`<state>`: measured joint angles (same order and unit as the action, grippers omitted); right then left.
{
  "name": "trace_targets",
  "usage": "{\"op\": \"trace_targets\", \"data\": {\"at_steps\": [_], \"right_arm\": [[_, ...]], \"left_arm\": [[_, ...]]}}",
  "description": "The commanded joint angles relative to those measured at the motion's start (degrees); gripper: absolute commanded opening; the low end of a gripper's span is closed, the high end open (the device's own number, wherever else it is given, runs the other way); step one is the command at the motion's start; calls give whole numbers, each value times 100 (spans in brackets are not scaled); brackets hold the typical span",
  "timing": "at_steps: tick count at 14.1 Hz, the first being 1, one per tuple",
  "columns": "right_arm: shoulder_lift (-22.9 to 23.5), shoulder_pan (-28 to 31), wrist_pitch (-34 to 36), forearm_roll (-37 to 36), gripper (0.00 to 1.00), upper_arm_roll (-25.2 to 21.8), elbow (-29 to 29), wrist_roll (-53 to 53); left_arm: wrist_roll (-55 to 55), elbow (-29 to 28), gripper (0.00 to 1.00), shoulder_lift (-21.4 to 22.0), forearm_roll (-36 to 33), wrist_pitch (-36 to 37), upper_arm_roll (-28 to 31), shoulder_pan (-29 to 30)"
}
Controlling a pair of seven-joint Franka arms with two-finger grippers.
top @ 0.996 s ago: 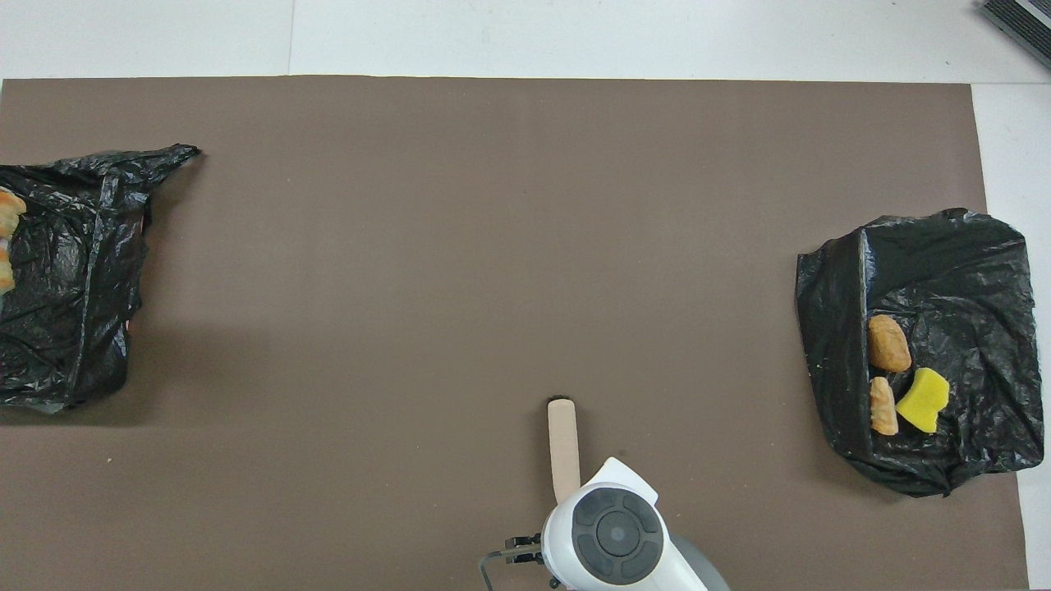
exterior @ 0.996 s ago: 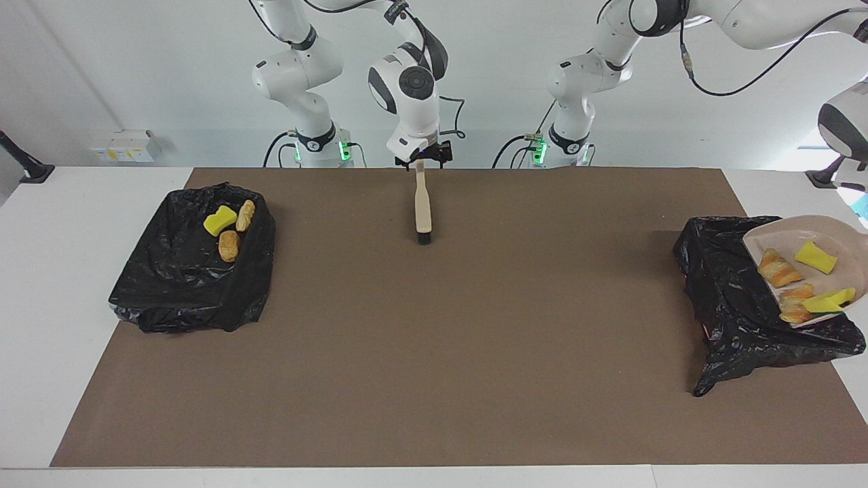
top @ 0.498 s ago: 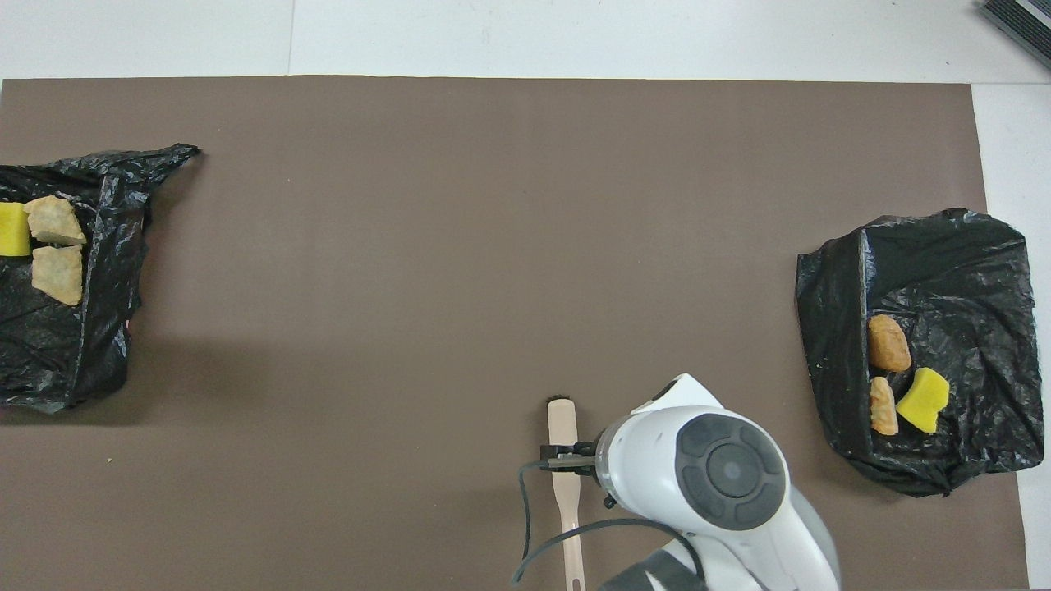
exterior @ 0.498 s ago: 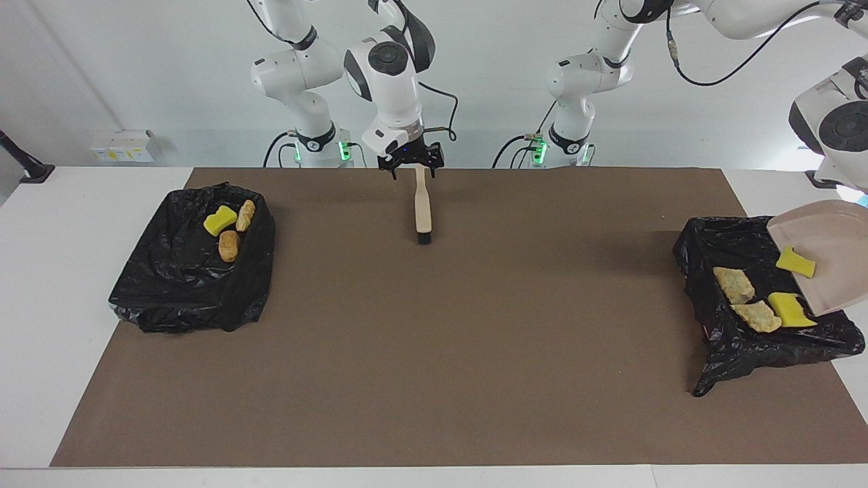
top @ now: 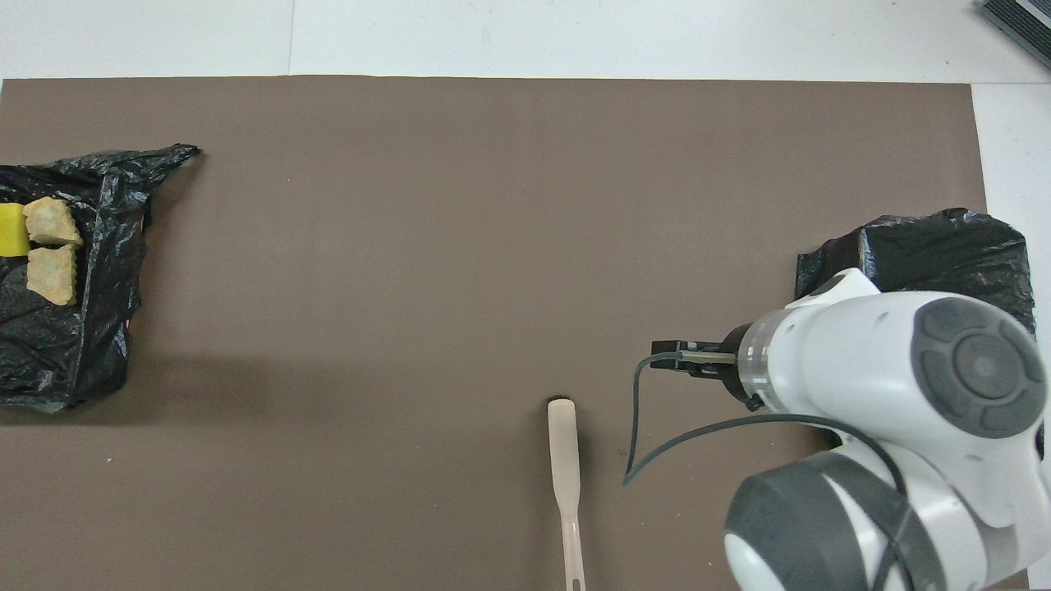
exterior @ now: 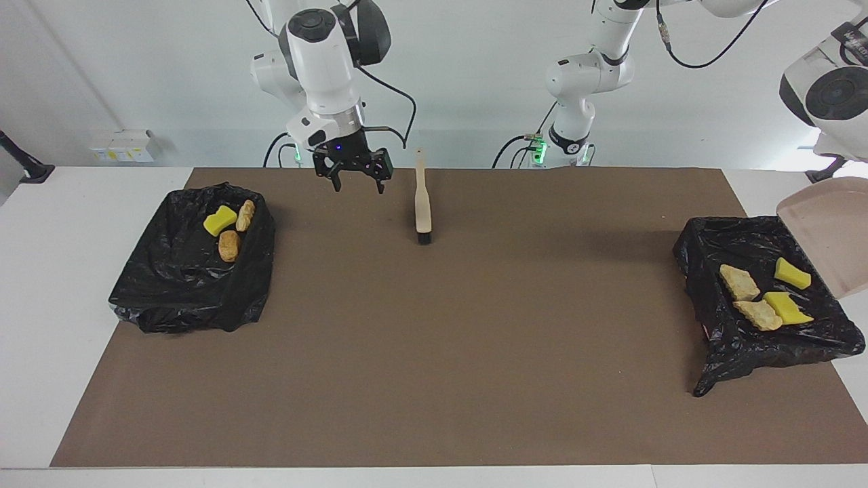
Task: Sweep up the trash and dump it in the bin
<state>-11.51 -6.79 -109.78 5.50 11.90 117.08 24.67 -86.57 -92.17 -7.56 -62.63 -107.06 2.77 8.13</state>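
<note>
Now that my left gripper's dustpan [exterior: 827, 237], whose grasp I cannot tell, has tipped its trash [exterior: 766, 293] into the bin [exterior: 719, 325] and my right gripper [exterior: 355, 177] has let go of the brush [exterior: 422, 203], fingers spread, I judge dumping done.

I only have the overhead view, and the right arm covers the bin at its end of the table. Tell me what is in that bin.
Observer: Three scraps lie in the bin at the right arm's end: one yellow sponge piece and two bread chunks.
Operator: Now report the dustpan; it is outside my frame.
Observer: The dustpan is up in the air, tilted over the bin at the left arm's end, with nothing showing on it.
Operator: Check the right gripper; I see it edge-on.
Observer: The right gripper is open and empty over the mat, between that first bin and the brush, touching neither.
</note>
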Motion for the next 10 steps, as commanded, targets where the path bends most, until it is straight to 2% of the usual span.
{"op": "trace_targets", "data": {"at_steps": [1, 5, 8, 10], "right_arm": [[35, 344, 395, -110, 100, 67, -447, -331], [79, 617, 808, -163, 100, 67, -940, -595], [79, 740, 1116, -190, 100, 67, -1204, -613], [79, 784, 1257, -190, 100, 67, -1327, -674]], "left_arm": [[474, -187, 0, 159, 459, 238, 48, -372], [1142, -196, 0, 167, 1751, 493, 39, -654], [1500, -520, 0, 281, 3112, 502, 39, -681], [2229, -819, 0, 334, 3345, 520, 39, -1013]]}}
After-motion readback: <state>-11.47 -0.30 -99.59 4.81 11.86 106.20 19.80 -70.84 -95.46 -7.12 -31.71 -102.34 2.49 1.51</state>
